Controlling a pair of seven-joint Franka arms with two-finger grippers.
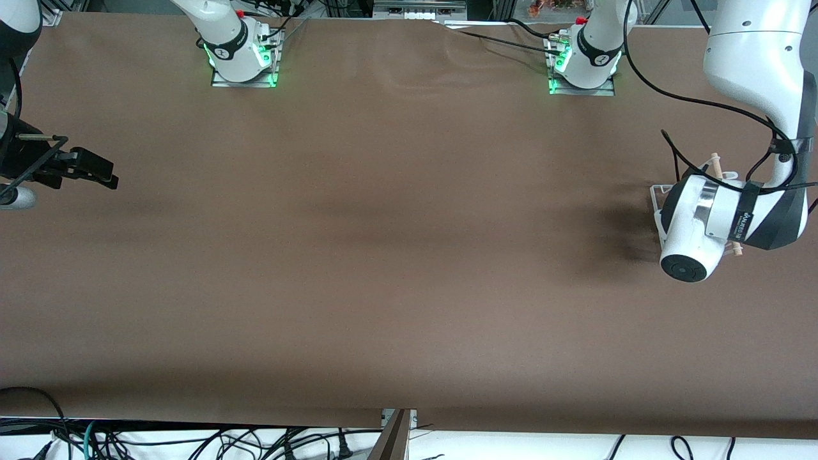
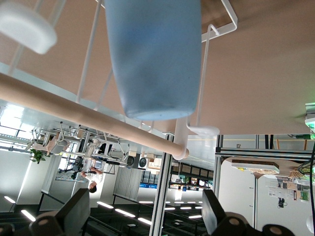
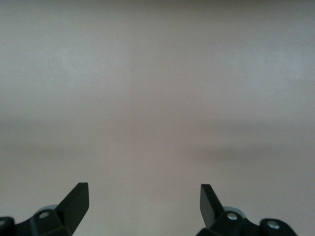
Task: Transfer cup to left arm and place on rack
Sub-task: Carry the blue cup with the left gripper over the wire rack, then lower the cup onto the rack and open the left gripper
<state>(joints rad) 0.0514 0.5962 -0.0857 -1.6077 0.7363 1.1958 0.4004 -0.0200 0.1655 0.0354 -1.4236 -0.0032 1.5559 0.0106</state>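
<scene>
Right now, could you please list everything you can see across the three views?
cup: one, light blue, on the rack, free of both grippers.
rack: one, clear and white with a pale wooden dowel, at the left arm's end of the table, mostly hidden under that arm in the front view.
table: one, brown.
cables: several, black, along the table edge nearest the front camera.
left gripper: one, black, open, by the rack with the cup in front of its fingers.
right gripper: one, black, open, over bare table at the right arm's end, waiting.
</scene>
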